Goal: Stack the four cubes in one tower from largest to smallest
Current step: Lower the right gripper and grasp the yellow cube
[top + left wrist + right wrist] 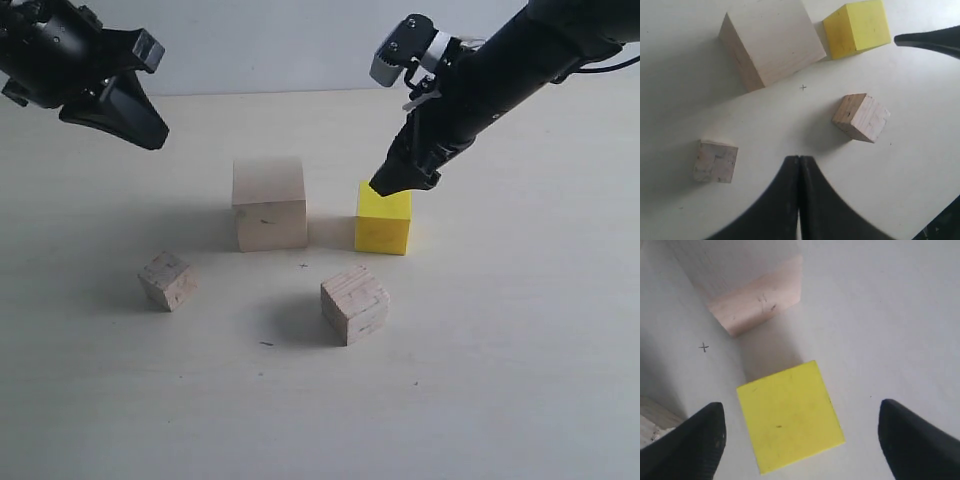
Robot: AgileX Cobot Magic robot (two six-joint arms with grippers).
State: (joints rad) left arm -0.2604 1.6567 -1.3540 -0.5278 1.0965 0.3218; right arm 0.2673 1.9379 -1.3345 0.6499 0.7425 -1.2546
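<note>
Your right gripper (402,178) hangs spread wide directly over the yellow cube (382,230), which sits just beside the large pale cube (269,205) on the right arm's side. The fingers seem to straddle it squarely. Your left gripper (135,125), pressed closed, is farther off, beyond that large cube.

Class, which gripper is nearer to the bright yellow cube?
Right. The right gripper hangs open just above the bright yellow cube; the left gripper, shut, is raised far off, beyond the large pale wooden cube.
</note>
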